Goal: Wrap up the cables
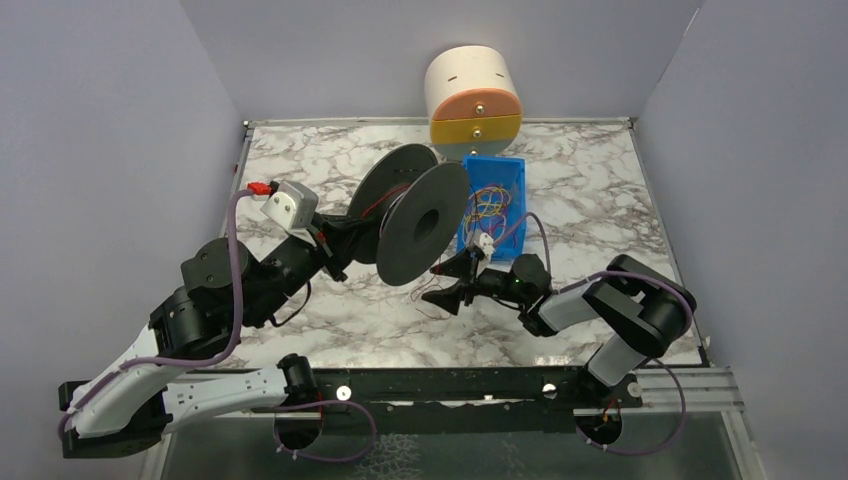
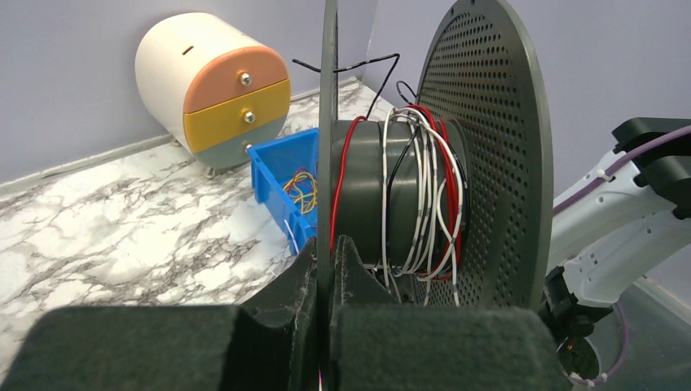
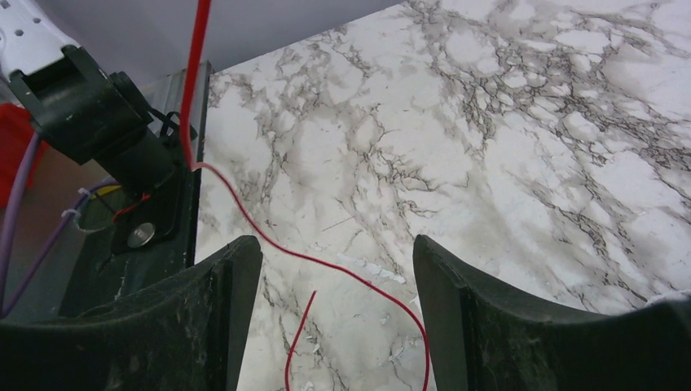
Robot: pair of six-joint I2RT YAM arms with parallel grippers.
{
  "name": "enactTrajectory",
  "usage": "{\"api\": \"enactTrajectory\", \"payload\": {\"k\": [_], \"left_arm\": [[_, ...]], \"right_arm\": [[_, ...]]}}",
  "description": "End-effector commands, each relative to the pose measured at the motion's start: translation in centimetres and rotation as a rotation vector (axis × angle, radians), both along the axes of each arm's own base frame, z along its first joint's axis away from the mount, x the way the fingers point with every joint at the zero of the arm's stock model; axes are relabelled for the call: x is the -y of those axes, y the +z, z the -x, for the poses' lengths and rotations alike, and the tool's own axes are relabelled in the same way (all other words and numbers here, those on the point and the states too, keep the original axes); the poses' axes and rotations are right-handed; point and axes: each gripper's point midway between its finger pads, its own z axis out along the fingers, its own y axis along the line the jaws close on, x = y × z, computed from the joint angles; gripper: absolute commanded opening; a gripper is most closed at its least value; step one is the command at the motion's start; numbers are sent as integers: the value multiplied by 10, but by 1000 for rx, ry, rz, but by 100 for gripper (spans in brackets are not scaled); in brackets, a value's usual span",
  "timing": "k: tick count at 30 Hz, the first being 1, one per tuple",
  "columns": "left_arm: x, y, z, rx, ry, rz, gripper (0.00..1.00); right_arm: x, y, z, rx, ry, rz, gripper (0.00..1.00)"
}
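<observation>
Under the open, empty right hand (image 3: 336,244) lies the red cable (image 3: 193,90); left hand (image 2: 326,252) clamps the spool (image 2: 489,163)

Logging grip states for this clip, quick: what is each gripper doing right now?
Left gripper: shut on one flange of the black spool.
Right gripper: open, holding nothing; the red cable runs loose between its fingers.
</observation>
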Motion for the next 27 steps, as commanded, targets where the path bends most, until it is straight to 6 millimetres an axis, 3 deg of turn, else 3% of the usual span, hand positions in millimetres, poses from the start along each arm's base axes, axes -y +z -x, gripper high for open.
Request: {"api": "enactTrajectory", "payload": {"k": [1,13,18,22,27], "left_arm": [[-3,45,6,54,-21,154,0],[2,49,7,57,-41,158,0],[2,48,7,56,-41,156,0],[2,49,7,57,-42,156,0],[5,47,7,53,-45,148,0]], "right_arm": [[-8,23,1,140,53,-86,73],[-34,27,19,221,193,-158,72],[-34,29,15,250,172,-164,69],[-28,22,1,296,82,-107,68],[-25,17,5,310,91,-78,67]]}}
